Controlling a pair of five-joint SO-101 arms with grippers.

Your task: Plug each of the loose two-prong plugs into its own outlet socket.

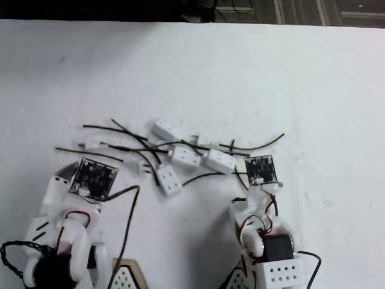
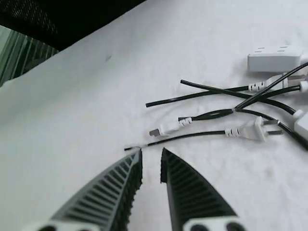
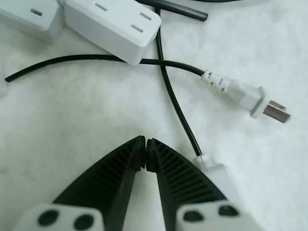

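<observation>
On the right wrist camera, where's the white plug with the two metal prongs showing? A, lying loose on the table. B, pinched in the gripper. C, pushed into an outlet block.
A: the plug lies on the table with its prongs bare, apart from the outlet block and the shut right gripper.

We are holding our left gripper (image 2: pixel 151 155) low and tilted forward, its fingers a narrow gap apart. Our right gripper (image 3: pixel 145 144) is hovering likewise, fingertips touching, nothing between them.
</observation>
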